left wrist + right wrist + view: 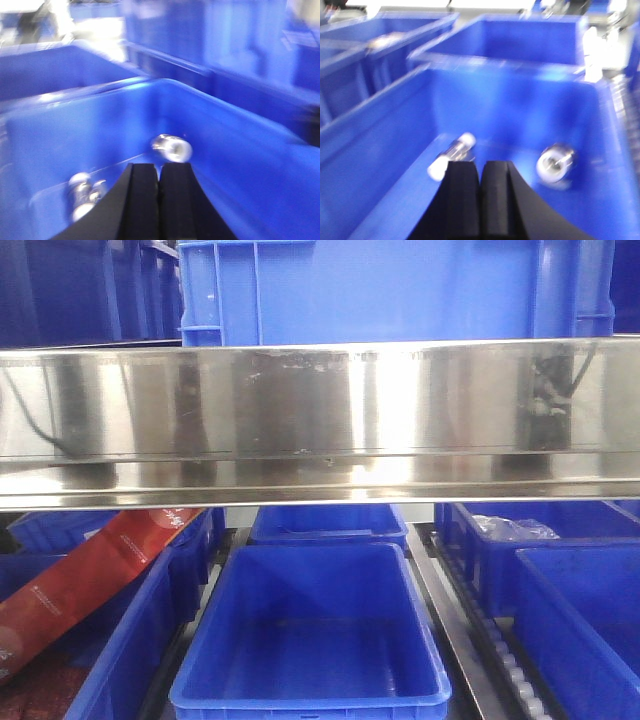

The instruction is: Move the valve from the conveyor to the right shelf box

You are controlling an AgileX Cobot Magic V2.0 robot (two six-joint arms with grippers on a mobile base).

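A steel shelf beam (320,420) blocks the frame's middle; below it, the centre blue bin (310,640) lies open from above, bins crowding both sides.

Front view level with a steel shelf edge (320,420), facing blue bins (310,640) closely, both wrist views blurred, angled down past each tool (159,180) (481,180) into similar bins.
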